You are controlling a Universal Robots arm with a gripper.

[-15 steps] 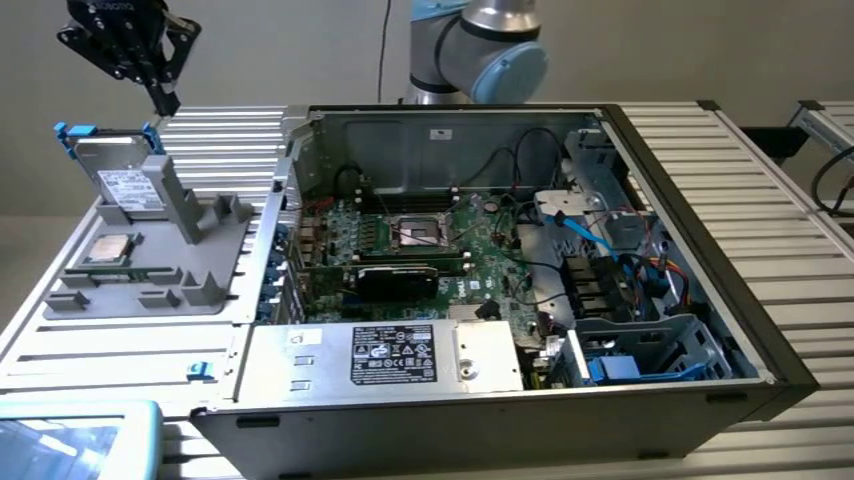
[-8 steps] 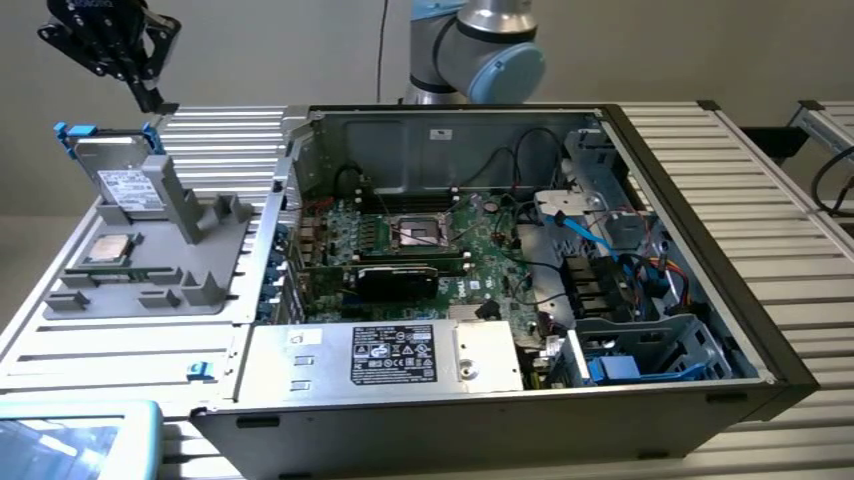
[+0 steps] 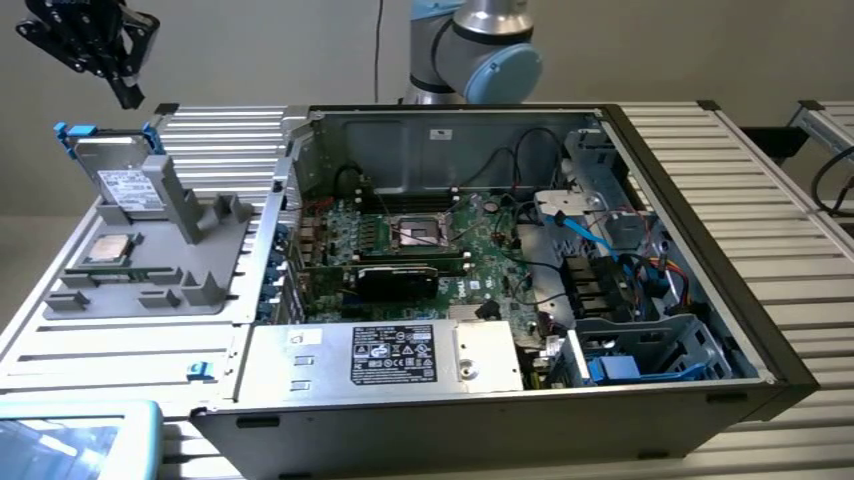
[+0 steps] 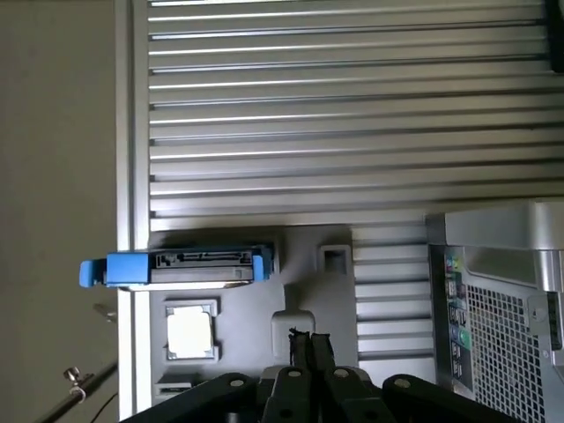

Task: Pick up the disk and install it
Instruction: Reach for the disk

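At the worktop's (image 3: pixel 747 160) near edge sits the open computer case (image 3: pixel 534 400). Its power supply (image 3: pixel 400 355) is nearest and the motherboard (image 3: pixel 414 240) lies beyond. A grey drive cage (image 3: pixel 667 340) fills the case's near corner on the exterior view's right, with loose cables (image 3: pixel 587 235) just behind it.

Beside the case, toward the worktop's edge on the exterior view's left, lies a grey fixture tray (image 3: pixel 147 300). A small square processor chip (image 3: pixel 107 248) rests flat in it. Further back, at the tray's far end near the worktop's far corner, the disk (image 3: pixel 120 175) stands on edge, leaning in its slot, untouched. The end effector (image 4: pixel 307 339) hangs well above that corner, apart from the disk, its fingers clenched together on nothing.

With the fingers pressed together, any descent would probably strike the disk's upper edge and tip it from the slot rather than straddle it. Because the disk leans, a straight-down grasp might catch only its blue carrier frame, which could slip. The chip looks near enough to be knocked. At the case, the cables could snag the disk on its way to the cage.
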